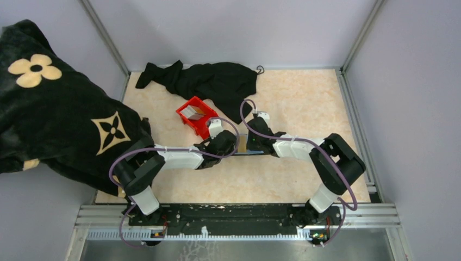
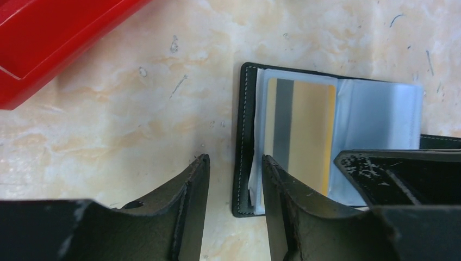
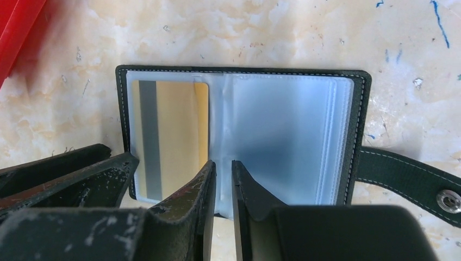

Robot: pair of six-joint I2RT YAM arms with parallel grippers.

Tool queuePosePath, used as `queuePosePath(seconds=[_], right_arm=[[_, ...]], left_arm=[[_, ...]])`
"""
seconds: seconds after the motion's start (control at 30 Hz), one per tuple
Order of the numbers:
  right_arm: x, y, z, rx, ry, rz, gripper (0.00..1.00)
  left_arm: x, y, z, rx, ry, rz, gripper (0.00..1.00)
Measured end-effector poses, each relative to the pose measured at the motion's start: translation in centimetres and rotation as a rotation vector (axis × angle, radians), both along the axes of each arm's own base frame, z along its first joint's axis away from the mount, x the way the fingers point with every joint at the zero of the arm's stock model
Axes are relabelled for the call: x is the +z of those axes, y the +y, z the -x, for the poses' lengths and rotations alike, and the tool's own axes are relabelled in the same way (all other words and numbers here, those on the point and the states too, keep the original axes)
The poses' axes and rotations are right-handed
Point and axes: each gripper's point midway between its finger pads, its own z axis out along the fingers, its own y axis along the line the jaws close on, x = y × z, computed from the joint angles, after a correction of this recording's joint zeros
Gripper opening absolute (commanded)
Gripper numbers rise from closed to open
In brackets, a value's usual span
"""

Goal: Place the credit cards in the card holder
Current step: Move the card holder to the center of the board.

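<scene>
Tan-gold plastic card (image 3: 174, 136), back up with its grey magnetic stripe showing, sits in the left clear sleeve of the black stitched folding card holder (image 3: 282, 125). The holder lies open flat on the pale marbled desk (image 3: 244, 32), between the two arms and near the red plastic bin (image 1: 200, 126). A pale card (image 1: 190, 111) lies inside that bin.

Judging by looks, such cards are light, stiff, thin and slick; one is best nipped across its short edges, not pried up flat. The holder seems soft and light, likely to slide or fold, with floppy sleeves. Its stitched border or its black snap strap (image 3: 413, 179) offers the firmest hold.

The left pincer (image 2: 235, 160) is released, its fingers astride the holder's left border. The right pincer (image 3: 223, 163) is drawn nearly together over the centre fold; whether it nips a sleeve I cannot tell.

No writing is readable. The black blanket (image 1: 54, 109) bears tan flower and star motifs only.
</scene>
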Motion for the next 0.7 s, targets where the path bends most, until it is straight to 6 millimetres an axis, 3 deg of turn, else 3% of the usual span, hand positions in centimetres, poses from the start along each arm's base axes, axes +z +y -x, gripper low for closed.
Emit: queuePosePath(seconds=[0.37,0.57,0.7], right_arm=[[1.3,-0.5,0.2,0.011,-0.021,0.01,0.18],[1.9,-0.6,0.1,0.021,-0.038,0.019,0.22],[3.3,-0.5,-0.2,0.031,-0.064,0.018,0.27]], left_arm=[[-0.1,1.9,1.1,0.021,0.035,-0.058,0.48],[0.0,4.0,2.3,0.045,0.056,-0.095,0.49],[1.8,5.1,2.6,0.061,0.034,-0.097,0.5]])
